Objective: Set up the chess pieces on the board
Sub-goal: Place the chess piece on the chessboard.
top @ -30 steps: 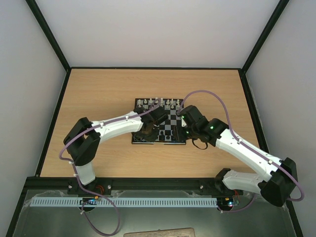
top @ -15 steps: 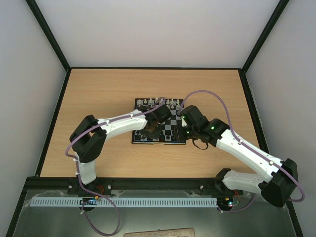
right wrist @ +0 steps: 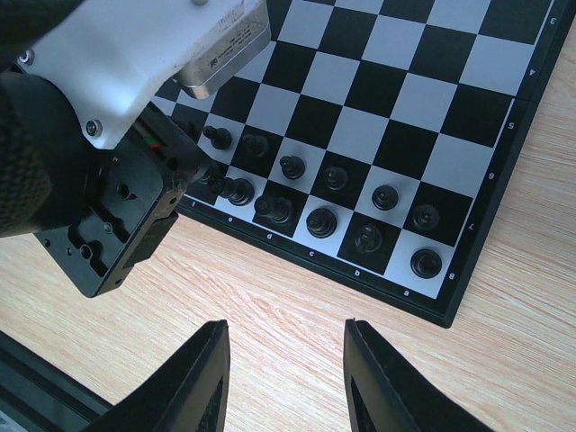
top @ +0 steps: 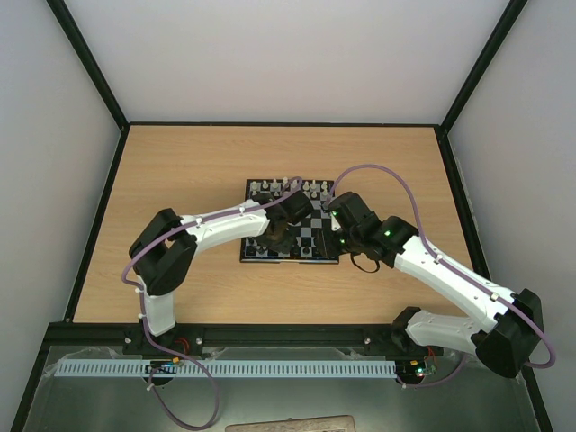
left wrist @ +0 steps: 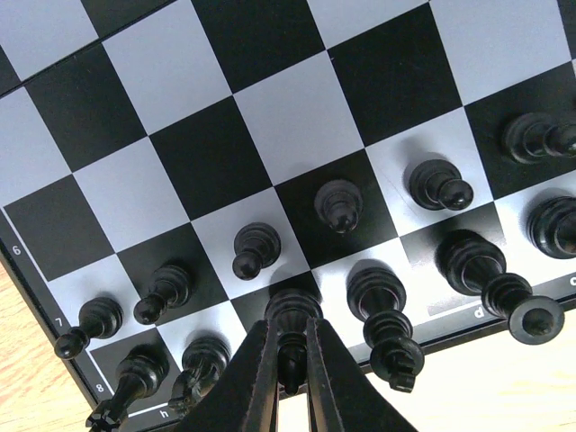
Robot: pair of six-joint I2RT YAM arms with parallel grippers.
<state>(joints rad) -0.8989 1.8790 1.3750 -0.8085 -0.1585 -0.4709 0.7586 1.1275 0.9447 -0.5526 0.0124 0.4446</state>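
Black chess piece (left wrist: pixel 292 310), pinched between the left gripper's (left wrist: pixel 291 337) shut jaws, has edged sideways to a back-row square of the board (left wrist: pixel 180 90) beneath them, seemingly ready for release; the right gripper's (right wrist: pixel 286 333) jaws hang part-open, empty.

glossy board (left wrist: pixel 297 117), wood-grain table (right wrist: pixel 504 360)

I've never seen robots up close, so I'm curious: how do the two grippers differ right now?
The left gripper is pinched shut on a black chess piece in the edge row of the board; the right gripper stands open and holds nothing. The left gripper is over the board, while the right gripper hangs over the wooden table just beside the board. Both have two dark fingers.
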